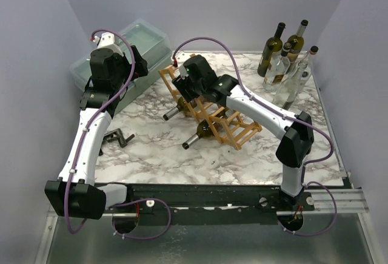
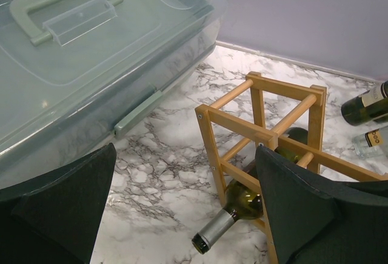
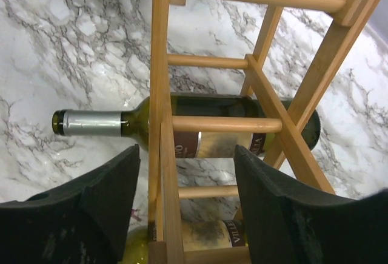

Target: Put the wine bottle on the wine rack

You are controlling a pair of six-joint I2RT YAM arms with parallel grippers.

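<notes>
Right pincer [image 3: 187,152]: jaws apart, angled down, the dark fingers [image 3: 91,209] astride one long side rail of the wine rack [image 3: 160,64]; a gap shows between that rail and each finger, and no grip on anything can be seen. Just beyond the fingertips a wine bottle [image 3: 212,105] lies on its side in a cell of the rack, its foil-capped neck sticking out past the rail to the pincer's left. Directly under the jaws a second bottle [image 3: 206,235] lies in the neighbouring cell; whether the fingers touch it cannot be told. The rack rests tilted on the marble table [image 1: 151,155]. Behind the pincer the right arm [image 1: 260,109] bends at a raised elbow above its base, and its white forearm slants away and leftward to a wrist hanging over the rack's far end. A group of upright bottles [image 1: 285,64] stands well to the pincer's right, at the table's far corner. Left pincer [image 2: 185,152]: jaws wide apart with nothing between them, held above bare marble and angled down. A clear lidded container [image 2: 91,51] lies just to its left, the rack's end frame just to its right. The left arm [image 1: 88,136] stretches from its base straight away along the table's left side to a raised wrist.
</notes>
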